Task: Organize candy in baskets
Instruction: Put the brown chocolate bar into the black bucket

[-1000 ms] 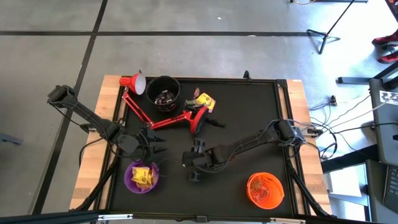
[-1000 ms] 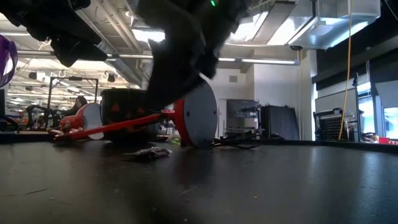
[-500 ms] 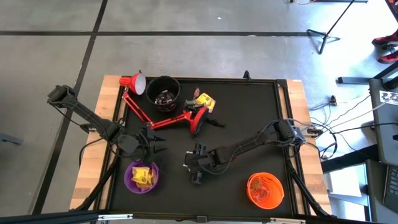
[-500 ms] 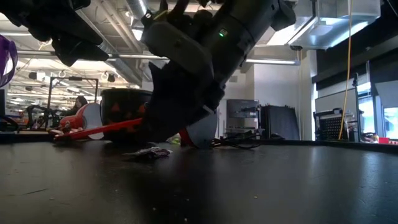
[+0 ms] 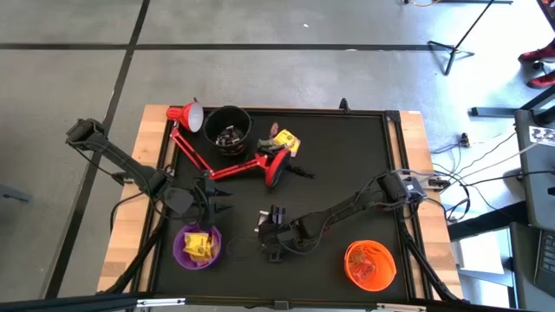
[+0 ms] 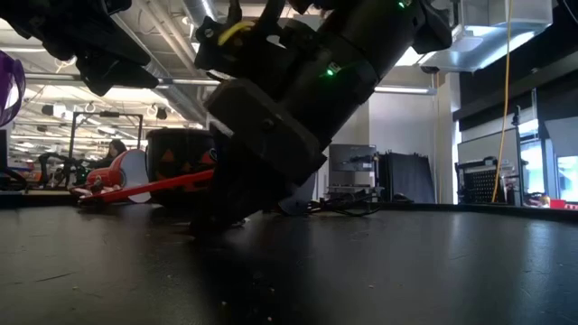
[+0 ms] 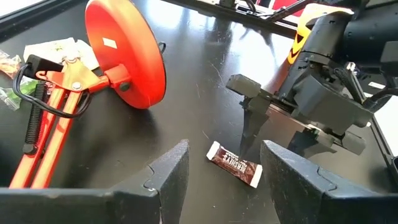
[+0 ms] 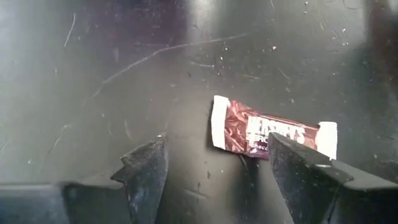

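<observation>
One brown candy [image 8: 272, 134] lies flat; the right gripper [image 8: 217, 171], jaws spread, should straddle it squarely before pinching.

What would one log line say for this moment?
right pincer: open, low over brown candy on table | left pincer: open, waiting near purple basket | candy not yet gripped

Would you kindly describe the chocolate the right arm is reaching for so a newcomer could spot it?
On the black table, look near the middle, between the purple plastic bucket and orange plastic bucket. There, between the right gripper's open jaws, lies one brown-wrapped chocolate bar with white ends, flat and alone.
</observation>
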